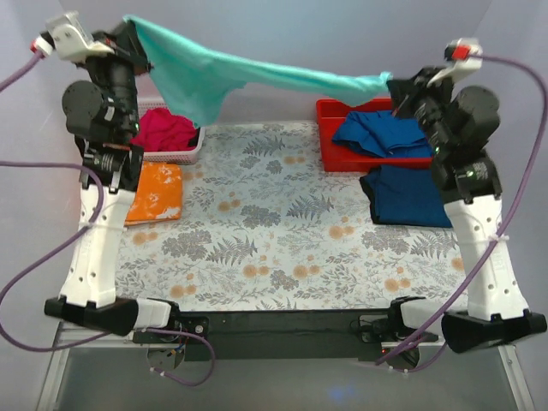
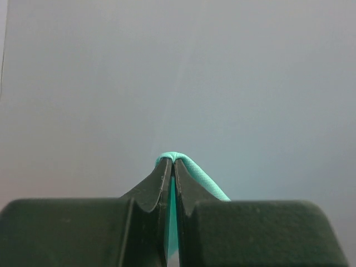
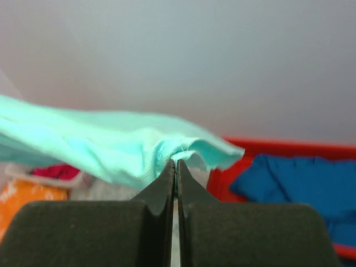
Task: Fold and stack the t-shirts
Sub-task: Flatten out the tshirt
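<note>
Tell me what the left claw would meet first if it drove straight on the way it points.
Beyond the mint-teal t-shirt edge pinched in the left claw, the way looks free: only a plain grey backdrop lies ahead, and how far off is unclear.

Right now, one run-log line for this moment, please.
left claw: shut on mint-teal t-shirt | right claw: shut on same t-shirt | shirt: stretched midair between them

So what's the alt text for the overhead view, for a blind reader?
The left arm and right arm hold a mint-teal t-shirt stretched between them, jaws shut on each end, above a fern-printed sheet. Below lie an orange t-shirt, a pink t-shirt in a white basket, a blue t-shirt in a red tray and another blue t-shirt beside it.
</note>
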You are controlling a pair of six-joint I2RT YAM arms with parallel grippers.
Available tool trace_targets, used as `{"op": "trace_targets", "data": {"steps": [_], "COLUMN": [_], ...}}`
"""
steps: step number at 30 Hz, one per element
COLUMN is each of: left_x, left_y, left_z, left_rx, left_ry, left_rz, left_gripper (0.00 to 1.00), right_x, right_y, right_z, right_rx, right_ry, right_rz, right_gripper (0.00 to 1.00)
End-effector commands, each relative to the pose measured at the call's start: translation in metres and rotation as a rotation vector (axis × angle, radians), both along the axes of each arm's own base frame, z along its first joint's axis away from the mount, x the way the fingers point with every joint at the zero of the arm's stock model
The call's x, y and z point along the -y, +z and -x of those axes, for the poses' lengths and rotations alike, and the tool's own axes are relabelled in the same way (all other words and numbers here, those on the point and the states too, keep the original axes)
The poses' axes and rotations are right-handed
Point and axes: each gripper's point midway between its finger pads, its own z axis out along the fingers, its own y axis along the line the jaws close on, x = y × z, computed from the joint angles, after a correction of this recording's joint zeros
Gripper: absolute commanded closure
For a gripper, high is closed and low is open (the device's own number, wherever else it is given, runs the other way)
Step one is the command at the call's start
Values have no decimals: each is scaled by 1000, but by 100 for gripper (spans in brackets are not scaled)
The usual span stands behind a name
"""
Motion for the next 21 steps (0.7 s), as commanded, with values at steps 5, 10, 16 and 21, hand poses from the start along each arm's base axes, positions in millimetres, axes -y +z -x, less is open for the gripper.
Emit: {"op": "trace_targets", "data": {"steps": [5, 10, 16, 21], "left_x": [23, 22, 34, 35], "left_y": [-364, -446, -470, -444], "left_z": [16, 100, 134, 127], "left_rx": [-857, -1118, -1292, -1382], "left_ry": [-135, -155, -201, -160], "left_rz": [120, 268, 335, 349], "left_gripper": [100, 100, 100, 100], "right_x": [-11, 0, 11, 14], "right_y": [-304, -395, -443, -477], "right_z": [55, 122, 168, 203], "right_rx": [-646, -928, -1166, -1325], "right_ry": [99, 57, 30, -27], "right_rz": [28, -3, 51, -17], "right_gripper": [99, 99, 99, 99]}}
